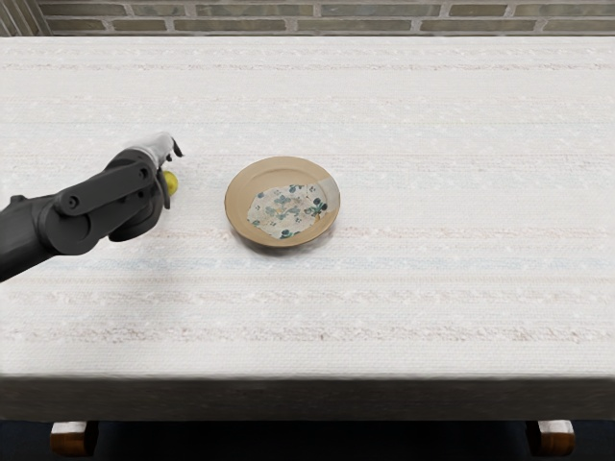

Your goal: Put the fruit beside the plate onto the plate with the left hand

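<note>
So starting at the left edge, the dark grey jointed left arm [67, 216] comes in low and angles up to the right across the table. At its tip is the pale silver-grey left hand [154, 154], and it sits right over the small round yellow fruit [171, 181]. Only a sliver of the fruit peeks out on the hand's right side, by the fingertips. Honestly can't tell from this angle whether the hand is closed on it or just sitting on top, too much is hidden. The fruit looks to be down at table level, a bit left of the plate and not touching it.

Next over, the round tan ceramic plate [240, 187] with a white centre and a blue-green floral pattern sits roughly mid-table, with nothing on it.

All of it is on the wide table with a whitish, faintly striped woven cloth top [461, 288], and a grey-brown brick wall [307, 14] runs along the back.
</note>
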You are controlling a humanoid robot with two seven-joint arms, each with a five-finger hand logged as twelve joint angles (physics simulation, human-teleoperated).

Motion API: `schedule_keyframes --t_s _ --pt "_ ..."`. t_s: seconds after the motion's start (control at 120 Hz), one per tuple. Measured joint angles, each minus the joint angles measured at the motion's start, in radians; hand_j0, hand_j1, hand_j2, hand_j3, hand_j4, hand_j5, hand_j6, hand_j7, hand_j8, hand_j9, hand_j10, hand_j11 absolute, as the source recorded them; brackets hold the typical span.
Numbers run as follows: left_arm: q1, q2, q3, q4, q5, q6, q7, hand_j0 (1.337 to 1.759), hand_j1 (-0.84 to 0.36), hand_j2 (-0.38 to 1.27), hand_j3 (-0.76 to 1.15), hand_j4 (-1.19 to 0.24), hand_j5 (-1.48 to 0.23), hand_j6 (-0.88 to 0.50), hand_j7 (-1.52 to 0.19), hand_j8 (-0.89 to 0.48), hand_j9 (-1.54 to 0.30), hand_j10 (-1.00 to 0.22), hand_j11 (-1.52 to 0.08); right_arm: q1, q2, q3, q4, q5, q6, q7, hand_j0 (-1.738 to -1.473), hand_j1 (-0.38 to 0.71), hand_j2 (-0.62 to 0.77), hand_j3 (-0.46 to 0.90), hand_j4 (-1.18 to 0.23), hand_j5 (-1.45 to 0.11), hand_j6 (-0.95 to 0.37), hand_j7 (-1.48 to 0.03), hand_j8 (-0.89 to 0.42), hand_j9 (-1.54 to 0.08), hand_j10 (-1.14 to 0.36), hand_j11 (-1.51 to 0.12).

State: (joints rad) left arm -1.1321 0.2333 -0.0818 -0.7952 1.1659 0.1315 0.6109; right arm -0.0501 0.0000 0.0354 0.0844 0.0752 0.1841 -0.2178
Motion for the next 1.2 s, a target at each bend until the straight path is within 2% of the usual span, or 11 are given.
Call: schedule_keyframes --t_s 0.5,1.2 --pt "-0.003 0.000 0.013 0.016 -0.002 -0.001 0.000 1.658 -0.09 0.08 0.00 -0.37 -0.48 -0.37 -0.48 -0.37 -0.48 -0.37 -0.48 0.001 0.000 -0.001 0.000 0.000 0.000 0.000 -1.658 -0.35 0.00 0.00 0.00 0.00 0.00 0.00 0.00 0.00 0.00 0.00" --pt "0.000 0.001 0.014 0.016 -0.013 -0.009 0.000 1.658 -0.23 0.11 0.00 -0.49 -0.63 -0.49 -0.63 -0.49 -0.63 -0.49 -0.63 0.001 0.000 0.000 0.000 0.000 0.000 0.000 -1.658 -0.35 0.00 0.00 0.00 0.00 0.00 0.00 0.00 0.00 0.00 0.00"
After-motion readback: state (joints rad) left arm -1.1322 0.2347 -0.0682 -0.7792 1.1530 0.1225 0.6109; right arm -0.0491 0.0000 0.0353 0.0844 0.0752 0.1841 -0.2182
